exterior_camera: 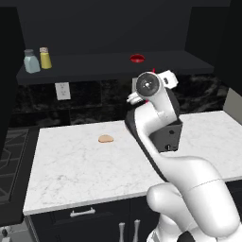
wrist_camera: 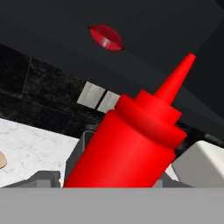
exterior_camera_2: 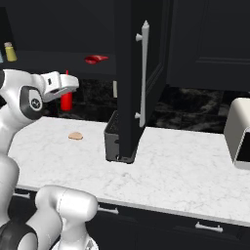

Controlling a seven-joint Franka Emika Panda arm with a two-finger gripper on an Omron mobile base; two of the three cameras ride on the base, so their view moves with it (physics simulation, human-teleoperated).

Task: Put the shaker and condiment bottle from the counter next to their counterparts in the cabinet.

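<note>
Condiment bottle point(wrist_camera: 131, 144): bright red, ribbed cap, pointed nozzle

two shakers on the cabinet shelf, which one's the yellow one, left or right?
The right one in the left base view: the yellow-olive shaker stands just right of the pale blue-grey shaker, both at the left end of the cabinet shelf.

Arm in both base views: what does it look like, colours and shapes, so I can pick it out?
The arm is glossy white with rounded, bulbous links and dark grey joints. One joint shows a round grey cap set in a dark ring. Its white end effector is blocky. No cables show.
</note>
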